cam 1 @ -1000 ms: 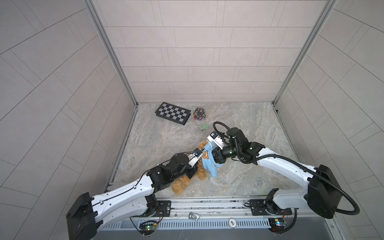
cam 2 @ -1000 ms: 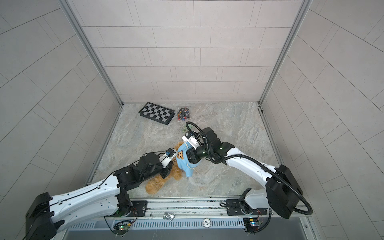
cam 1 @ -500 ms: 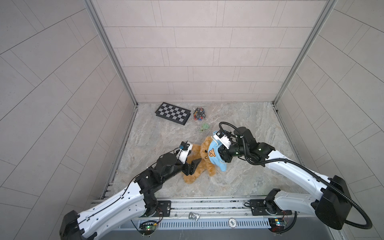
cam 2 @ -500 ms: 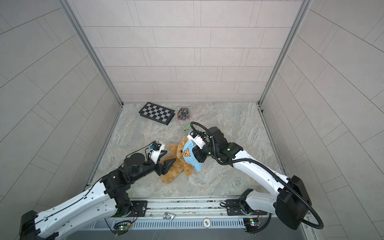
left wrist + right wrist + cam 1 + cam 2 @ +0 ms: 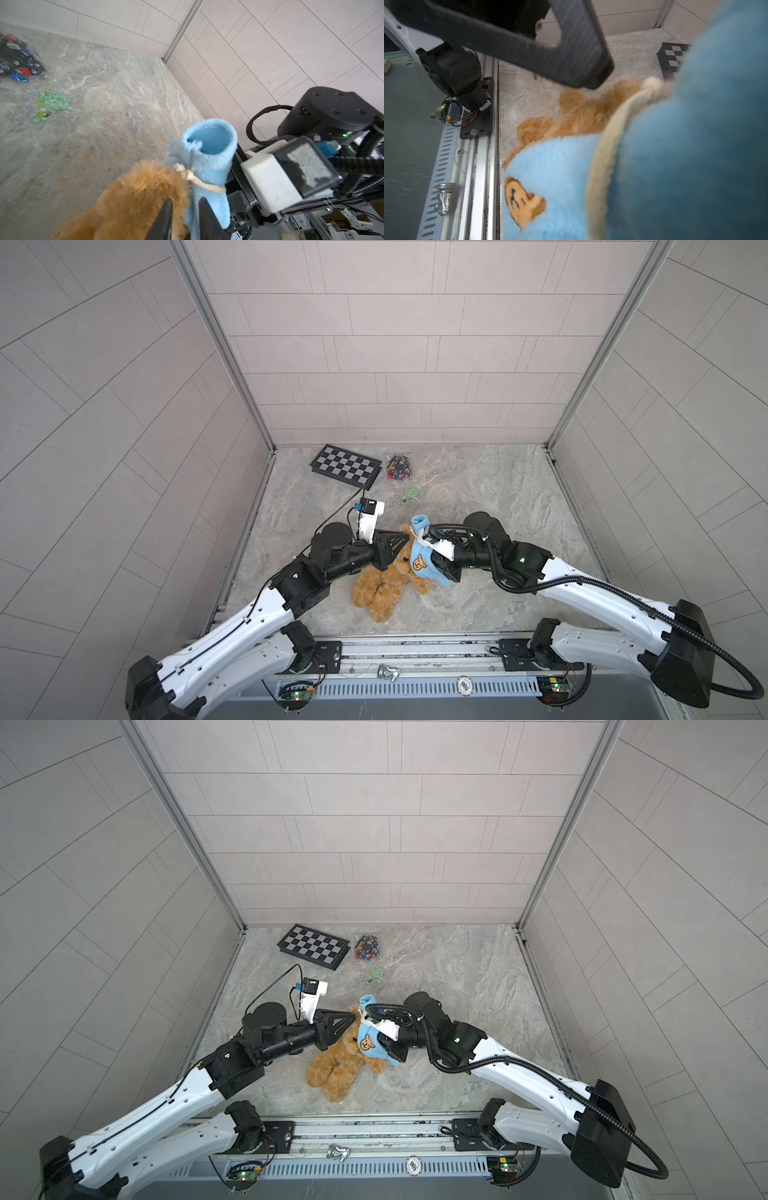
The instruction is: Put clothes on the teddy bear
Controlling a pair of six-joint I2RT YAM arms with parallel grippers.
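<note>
Change: left hand (image 5: 185,216) back in after open retreat; jaws nearly together across hoodie (image 5: 424,568) hem and fur, clamp not confirmable. The right hand (image 5: 441,566) is clamped on hoodie; teddy bear (image 5: 384,587) lies on counter (image 5: 498,497) near front edge. Re-grip likely; dressing barely begun.

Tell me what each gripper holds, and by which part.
The right gripper is shut on the fluffy light blue hoodie, at its side away from the golden-brown plush teddy bear. Whether the left gripper grips anything cannot be told.

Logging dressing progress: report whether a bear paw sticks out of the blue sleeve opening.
No: the sleeve opening gapes empty beside the teddy bear.
</note>
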